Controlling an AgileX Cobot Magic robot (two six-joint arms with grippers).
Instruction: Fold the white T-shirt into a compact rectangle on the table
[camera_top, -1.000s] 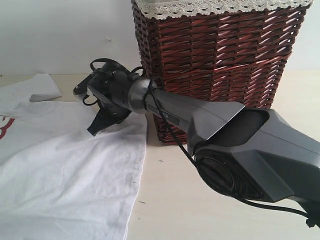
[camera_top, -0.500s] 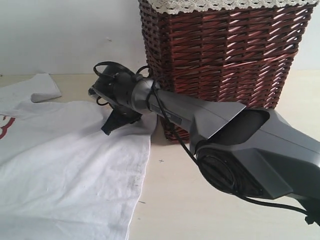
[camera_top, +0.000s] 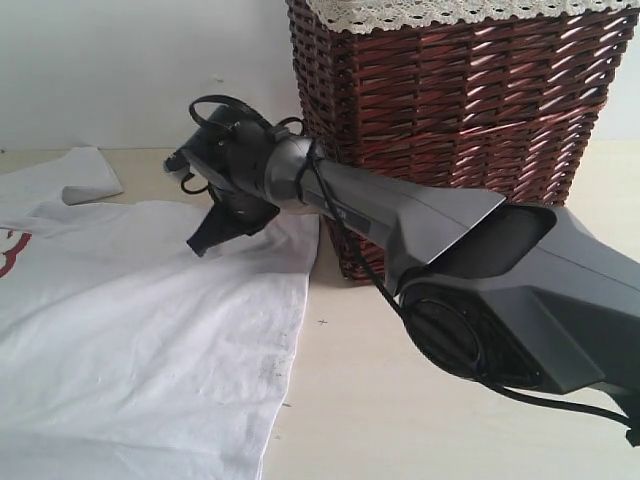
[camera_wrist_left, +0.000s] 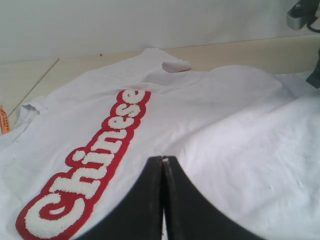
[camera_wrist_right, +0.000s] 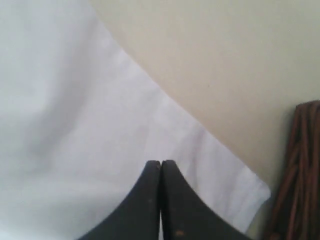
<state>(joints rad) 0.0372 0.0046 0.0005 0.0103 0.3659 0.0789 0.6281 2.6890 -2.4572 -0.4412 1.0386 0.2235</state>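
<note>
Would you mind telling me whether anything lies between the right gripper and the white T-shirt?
Nothing visible does. The right gripper, jaws shut, hangs directly over the white T-shirt near its corner. The wicker basket stands beside that corner, not between them.

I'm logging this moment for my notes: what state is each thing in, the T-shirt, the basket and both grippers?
T-shirt: spread flat, unfolded, lettering up.
Basket: upright, lace lining turned over its rim.
Left gripper: shut, empty, over the T-shirt.
Right gripper: shut, empty, over the T-shirt's corner by the basket.
</note>
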